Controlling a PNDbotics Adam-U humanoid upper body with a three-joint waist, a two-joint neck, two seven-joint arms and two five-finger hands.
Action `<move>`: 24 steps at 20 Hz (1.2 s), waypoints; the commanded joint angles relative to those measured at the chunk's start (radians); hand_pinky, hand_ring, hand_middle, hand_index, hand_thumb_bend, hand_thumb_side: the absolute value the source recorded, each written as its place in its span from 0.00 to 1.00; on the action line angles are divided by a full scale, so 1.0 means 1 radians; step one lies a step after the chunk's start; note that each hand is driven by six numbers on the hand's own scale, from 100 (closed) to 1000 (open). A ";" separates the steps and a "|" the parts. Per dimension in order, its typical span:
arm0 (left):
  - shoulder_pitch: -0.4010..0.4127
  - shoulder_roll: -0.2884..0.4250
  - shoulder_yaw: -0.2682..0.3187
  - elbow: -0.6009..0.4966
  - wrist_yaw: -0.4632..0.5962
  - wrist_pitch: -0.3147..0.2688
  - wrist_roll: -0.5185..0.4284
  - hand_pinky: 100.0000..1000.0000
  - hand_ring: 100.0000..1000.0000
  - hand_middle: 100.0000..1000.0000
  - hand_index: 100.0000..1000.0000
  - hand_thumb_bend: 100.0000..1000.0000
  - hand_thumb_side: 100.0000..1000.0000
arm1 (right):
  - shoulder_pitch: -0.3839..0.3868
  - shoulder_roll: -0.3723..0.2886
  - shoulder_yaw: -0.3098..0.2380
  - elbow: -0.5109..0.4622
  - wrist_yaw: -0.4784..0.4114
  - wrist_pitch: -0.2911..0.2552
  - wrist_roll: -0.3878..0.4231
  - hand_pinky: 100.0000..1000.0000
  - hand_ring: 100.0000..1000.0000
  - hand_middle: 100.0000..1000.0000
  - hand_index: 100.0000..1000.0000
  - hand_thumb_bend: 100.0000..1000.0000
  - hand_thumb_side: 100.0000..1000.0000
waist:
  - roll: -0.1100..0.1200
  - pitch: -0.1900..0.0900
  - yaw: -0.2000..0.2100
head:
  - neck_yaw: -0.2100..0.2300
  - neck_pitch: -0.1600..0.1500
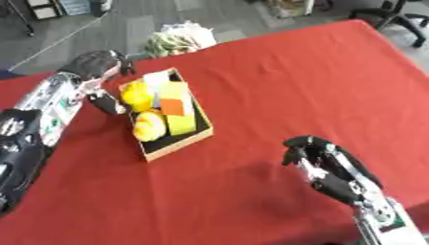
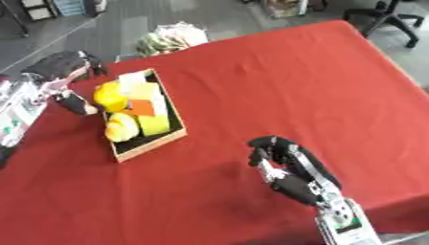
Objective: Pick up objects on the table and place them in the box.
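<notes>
The red tabletop [image 1: 293,81] fills most of both views, lying askew. The box [image 1: 177,142], a shallow wooden tray with a dark inside, sits just to the right of the left hand [image 1: 99,64] and well apart from the right hand [image 1: 322,160], up and to its left. Inside the box lie a yellow-green block [image 1: 180,123], a yellow rounded object [image 1: 149,125] beside it, another yellow rounded object [image 1: 137,94] at the end nearer the left hand, an orange square piece [image 1: 173,106] and a white piece [image 1: 156,78].

The left hand hovers at the box's far left corner, its fingers curled downward with nothing visibly held. The right hand is raised above bare cloth near the lower right, its fingers curled inward, also empty. Beyond the left hand, at the tabletop's far edge, lies a pale crumpled bundle [image 1: 177,38].
</notes>
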 commanded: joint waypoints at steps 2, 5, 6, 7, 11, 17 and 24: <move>-0.012 0.017 0.016 -0.008 0.011 -0.006 -0.007 0.74 0.59 0.62 0.80 0.64 0.07 | -0.011 -0.002 -0.002 -0.008 0.003 -0.002 0.000 0.70 0.54 0.49 0.70 0.00 0.33 | -0.013 -0.030 0.001 | -0.003 -0.006; -0.005 0.026 0.022 -0.020 0.054 -0.002 -0.020 0.75 0.60 0.63 0.80 0.61 0.10 | -0.011 -0.002 -0.004 -0.008 0.004 -0.002 -0.002 0.70 0.54 0.49 0.70 0.00 0.33 | -0.013 -0.030 0.002 | -0.005 -0.008; -0.002 0.029 0.024 -0.024 0.072 0.001 -0.025 0.75 0.60 0.63 0.80 0.61 0.11 | -0.011 -0.002 -0.004 -0.008 0.004 -0.002 -0.003 0.70 0.54 0.49 0.70 0.00 0.33 | -0.013 -0.030 0.003 | -0.005 -0.008; 0.002 0.032 0.027 -0.030 0.090 0.005 -0.029 0.75 0.60 0.63 0.81 0.60 0.12 | -0.011 -0.002 -0.004 -0.008 0.004 -0.002 -0.003 0.70 0.54 0.49 0.70 0.00 0.33 | -0.013 -0.030 0.003 | -0.006 -0.008; 0.030 0.064 0.051 -0.101 0.210 0.030 -0.019 0.76 0.59 0.62 0.80 0.52 0.13 | -0.009 -0.002 -0.007 -0.008 0.006 -0.002 -0.005 0.70 0.54 0.49 0.70 0.00 0.32 | -0.016 -0.029 0.005 | -0.009 -0.010; 0.168 0.192 0.127 -0.441 0.435 0.114 0.081 0.76 0.57 0.58 0.77 0.38 0.07 | -0.010 -0.004 -0.012 -0.009 0.005 -0.004 -0.011 0.70 0.54 0.49 0.70 0.00 0.32 | -0.017 -0.030 0.019 | -0.013 -0.010; 0.517 0.165 0.274 -0.856 0.756 0.194 0.335 0.77 0.55 0.55 0.75 0.19 0.11 | -0.008 -0.010 -0.028 -0.023 -0.005 -0.013 -0.023 0.70 0.54 0.49 0.70 0.00 0.33 | -0.028 -0.039 0.078 | 0.007 0.022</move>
